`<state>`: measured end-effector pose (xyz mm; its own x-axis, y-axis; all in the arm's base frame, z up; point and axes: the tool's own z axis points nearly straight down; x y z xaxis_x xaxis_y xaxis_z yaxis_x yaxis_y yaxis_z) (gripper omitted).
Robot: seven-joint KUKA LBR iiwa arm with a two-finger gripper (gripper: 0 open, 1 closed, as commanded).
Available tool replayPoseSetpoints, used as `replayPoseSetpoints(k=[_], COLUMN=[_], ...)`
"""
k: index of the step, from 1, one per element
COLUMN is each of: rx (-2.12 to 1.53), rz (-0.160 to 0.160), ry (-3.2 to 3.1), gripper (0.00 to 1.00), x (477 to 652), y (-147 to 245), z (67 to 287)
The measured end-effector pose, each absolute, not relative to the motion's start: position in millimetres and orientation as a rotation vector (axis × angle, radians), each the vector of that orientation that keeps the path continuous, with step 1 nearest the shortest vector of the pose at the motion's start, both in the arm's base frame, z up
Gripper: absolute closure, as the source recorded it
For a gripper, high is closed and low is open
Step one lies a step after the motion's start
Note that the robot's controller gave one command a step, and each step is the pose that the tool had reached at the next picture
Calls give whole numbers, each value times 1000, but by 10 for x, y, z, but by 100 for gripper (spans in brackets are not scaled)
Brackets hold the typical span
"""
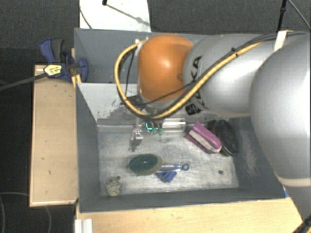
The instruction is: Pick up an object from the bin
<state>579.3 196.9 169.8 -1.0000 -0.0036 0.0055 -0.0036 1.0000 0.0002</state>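
Grey metal bin [87,144], scuffed floor, few loose objs. Landmark: dark green disc [143,164], flat, nr floor centre, likeliest pick. Gripper [137,141] hangs over the disc's back edge. Can't tell if it's released or clenched; nothing seen in it.

Bin contents:
- blue bit [167,174] just right of disc
- grey lump [113,186] front-left of disc
- pink block [204,136] and black oval [226,137] well right of disc, side by side

Risk, my judgement: disc is thin and flat, so a descent may scrape it or shove it aside w/o a grip. The blue bit could get nudged too.
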Motion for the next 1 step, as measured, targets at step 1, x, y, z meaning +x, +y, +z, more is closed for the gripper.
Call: replayPoseSetpoints(k=[1], rx=[243], rz=[-4], ry=[-3139], gripper=[0], x=[5896], y=[2069], z=[1760])
